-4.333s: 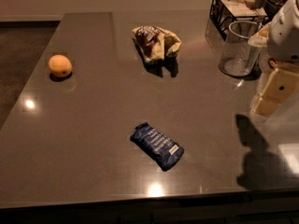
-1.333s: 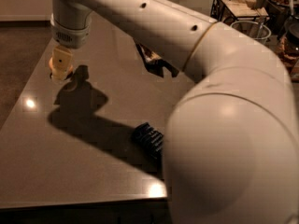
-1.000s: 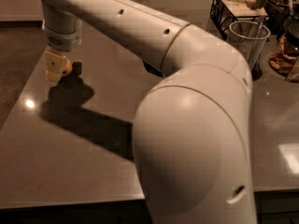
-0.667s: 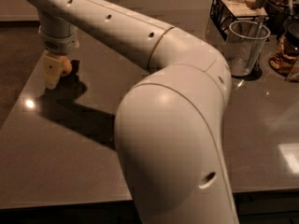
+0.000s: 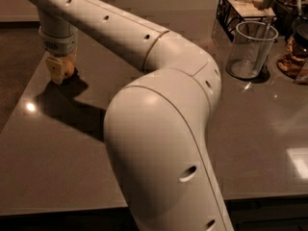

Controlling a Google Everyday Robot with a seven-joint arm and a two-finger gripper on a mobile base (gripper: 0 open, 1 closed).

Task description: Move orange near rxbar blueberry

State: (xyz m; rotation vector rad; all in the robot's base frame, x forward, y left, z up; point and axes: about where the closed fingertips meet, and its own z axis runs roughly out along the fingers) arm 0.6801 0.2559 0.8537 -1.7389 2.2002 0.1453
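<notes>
Far right, a clear cup (image 5: 251,52) stands upright with a thin rod leaning inside. Behind it, a black wire basket (image 5: 226,6) holds tan packets. Over at the left of the surface (image 5: 260,129), the gripper (image 5: 58,70) is down against the orange (image 5: 69,69); whether its jaws clasp it, I cannot tell. The bulky arm (image 5: 159,119) blocks the surface's middle.

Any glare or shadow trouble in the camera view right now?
Camera view: dim; glare spot on the table at left; dark shadow beside the gripper at the orange; the arm blocks mid-table, rxbar blueberry not visible.
</notes>
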